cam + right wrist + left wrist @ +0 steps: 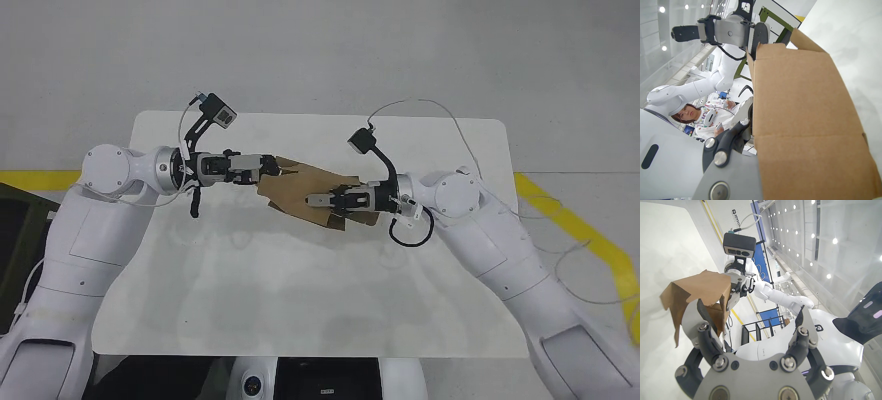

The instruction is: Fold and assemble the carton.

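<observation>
A brown cardboard carton (305, 188), partly folded with loose flaps, hangs above the middle of the white table (300, 290). My right gripper (327, 199) comes in from the right and is shut on one carton panel. In the right wrist view that panel (802, 113) lies against one of its fingers (748, 108) and hides the other. My left gripper (268, 165) is at the carton's left end with its jaws wide open. One of its fingers (703, 311) touches a flap of the carton (696, 289) and the other stands free. The left gripper (721, 34) is also seen past the carton's far edge.
A thin cable (440, 110) loops over the table's back right part. Bare table surface lies in front of and behind the carton. Yellow floor tape (560, 215) runs beside the table at both sides.
</observation>
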Robot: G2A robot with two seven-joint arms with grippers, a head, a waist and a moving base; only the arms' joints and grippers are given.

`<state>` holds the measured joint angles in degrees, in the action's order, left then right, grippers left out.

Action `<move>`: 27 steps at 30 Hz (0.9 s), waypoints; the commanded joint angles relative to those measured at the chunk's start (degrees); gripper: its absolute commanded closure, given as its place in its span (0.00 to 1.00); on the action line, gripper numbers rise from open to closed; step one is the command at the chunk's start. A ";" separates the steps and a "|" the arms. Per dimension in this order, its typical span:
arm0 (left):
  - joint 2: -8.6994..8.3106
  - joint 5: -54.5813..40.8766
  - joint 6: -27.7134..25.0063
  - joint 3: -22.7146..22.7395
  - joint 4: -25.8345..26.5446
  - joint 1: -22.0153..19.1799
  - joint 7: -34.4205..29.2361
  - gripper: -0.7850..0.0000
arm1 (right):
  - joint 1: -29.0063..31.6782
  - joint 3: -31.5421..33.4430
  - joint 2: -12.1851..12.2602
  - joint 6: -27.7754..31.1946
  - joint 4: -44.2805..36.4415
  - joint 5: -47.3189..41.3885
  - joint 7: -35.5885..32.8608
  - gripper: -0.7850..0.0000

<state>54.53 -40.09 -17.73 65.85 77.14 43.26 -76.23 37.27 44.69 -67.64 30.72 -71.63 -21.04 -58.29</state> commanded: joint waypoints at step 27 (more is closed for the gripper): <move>-0.06 0.46 0.83 2.93 1.48 2.54 -0.35 0.00 | -0.45 0.33 -2.20 1.18 2.76 -1.20 0.59 1.00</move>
<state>54.47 -39.65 -17.04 68.80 78.37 45.59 -76.58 36.79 45.10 -69.76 31.96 -68.73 -22.18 -57.84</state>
